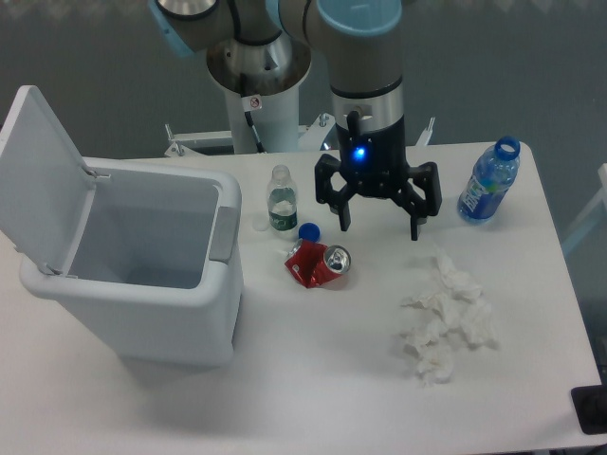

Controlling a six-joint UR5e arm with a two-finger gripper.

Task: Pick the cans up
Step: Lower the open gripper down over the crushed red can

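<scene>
Judging by this frame, nothing's picked yet — can (319,264) lies crushed on the table (313,379), just right of the bin (152,265). Gripper (380,226) hangs above and to its right, fingers spread, empty. You've got approach, grasp & lift left.

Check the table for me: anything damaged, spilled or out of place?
The red can is crushed and lies on its side beside a loose blue cap. Crumpled white tissues are scattered to its right. The blue water bottle has its cap on. The bin stands open.
</scene>
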